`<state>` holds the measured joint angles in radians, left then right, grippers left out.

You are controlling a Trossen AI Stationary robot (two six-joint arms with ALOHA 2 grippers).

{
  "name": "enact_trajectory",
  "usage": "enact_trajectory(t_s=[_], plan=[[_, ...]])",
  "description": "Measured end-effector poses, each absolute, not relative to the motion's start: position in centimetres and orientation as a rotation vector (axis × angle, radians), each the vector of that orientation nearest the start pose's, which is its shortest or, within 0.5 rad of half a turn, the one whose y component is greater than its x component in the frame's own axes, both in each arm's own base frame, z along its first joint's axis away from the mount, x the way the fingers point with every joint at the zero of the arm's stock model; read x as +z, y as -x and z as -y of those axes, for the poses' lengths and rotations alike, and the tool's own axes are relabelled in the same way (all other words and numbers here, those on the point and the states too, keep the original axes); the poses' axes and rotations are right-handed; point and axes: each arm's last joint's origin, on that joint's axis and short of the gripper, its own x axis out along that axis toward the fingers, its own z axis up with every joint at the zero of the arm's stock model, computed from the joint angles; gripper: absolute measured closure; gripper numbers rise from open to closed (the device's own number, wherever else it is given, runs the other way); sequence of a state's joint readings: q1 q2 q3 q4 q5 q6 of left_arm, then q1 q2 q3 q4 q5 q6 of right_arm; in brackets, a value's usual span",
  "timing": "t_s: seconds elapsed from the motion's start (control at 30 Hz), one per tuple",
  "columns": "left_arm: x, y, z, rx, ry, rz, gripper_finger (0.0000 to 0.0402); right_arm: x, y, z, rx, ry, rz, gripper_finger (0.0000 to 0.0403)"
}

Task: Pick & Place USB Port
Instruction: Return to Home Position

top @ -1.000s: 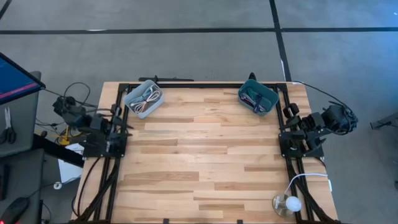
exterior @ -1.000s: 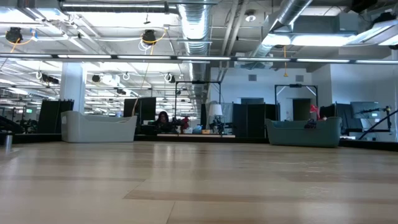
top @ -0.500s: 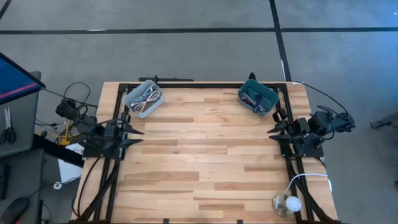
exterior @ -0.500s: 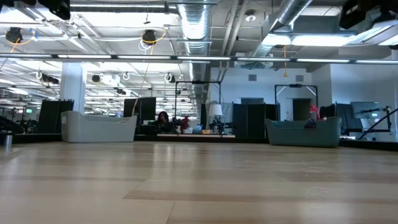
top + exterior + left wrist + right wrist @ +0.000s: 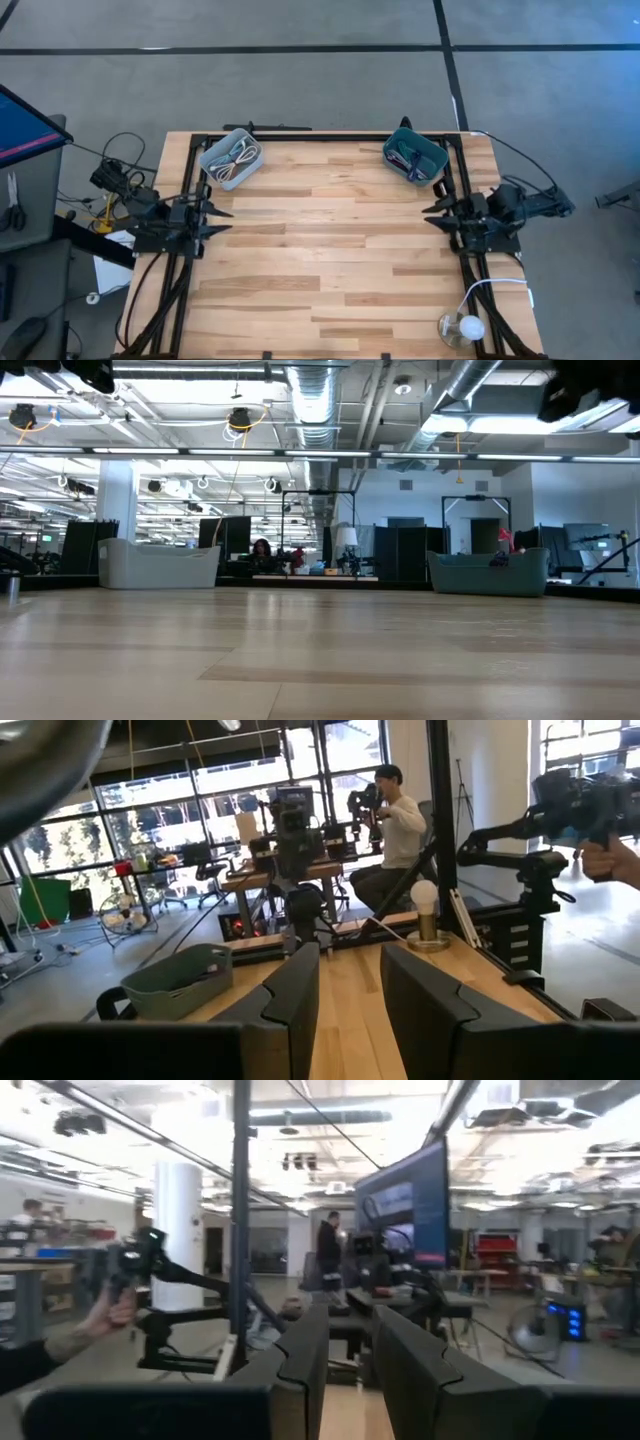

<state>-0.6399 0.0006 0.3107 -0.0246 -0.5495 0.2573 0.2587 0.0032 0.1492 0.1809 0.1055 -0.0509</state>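
A grey bin (image 5: 230, 158) with pale coiled cables stands at the table's far left. At the far right a teal bin (image 5: 414, 155) holds dark pieces. I cannot pick out a USB port among them. My left gripper (image 5: 222, 218) hovers over the table's left edge, its fingers pointing toward the middle. It is open with nothing between its fingers (image 5: 350, 960). Over the right edge my right gripper (image 5: 430, 217) points inward too, open and empty (image 5: 350, 1320). Both stay clear of the bins.
A small lamp with a round bulb (image 5: 460, 327) stands at the near right corner, its white cord looping beside it. Bare wood (image 5: 330, 250) lies between the arms. Beyond the table a person (image 5: 395, 820) sits, and a hand (image 5: 95, 1320) holds a device.
Both arms have come down from their folded pose. Each gripper has swung out toward the table's middle, the left first, the right still moving in the last half second. The gaps between the fingers look unchanged.
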Motion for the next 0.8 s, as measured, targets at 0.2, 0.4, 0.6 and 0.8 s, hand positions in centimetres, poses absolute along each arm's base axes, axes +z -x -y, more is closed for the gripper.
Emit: enact_trajectory(t_s=[0.2, 0.4, 0.6, 0.8], plan=[[25.1, -6.2, 2.7, -0.055, -0.104, 0.238, 0.0291, 21.2, -8.7, -1.3, 0.091, -0.028, 0.312, 0.0329], [21.0, -7.8, 3.3, 0.001, -0.096, 0.225, 0.0291, 20.8, -8.9, -0.8, 0.077, -0.035, 0.306, 0.0329], [19.0, -8.7, 2.9, 0.082, -0.054, 0.228, 0.0291, 20.7, -8.9, -0.4, 0.087, -0.031, 0.301, 0.0329], [19.1, -8.8, 2.3, 0.106, -0.059, 0.253, 0.0291, 19.9, -9.2, 0.1, 0.072, -0.051, 0.275, 0.0329]])
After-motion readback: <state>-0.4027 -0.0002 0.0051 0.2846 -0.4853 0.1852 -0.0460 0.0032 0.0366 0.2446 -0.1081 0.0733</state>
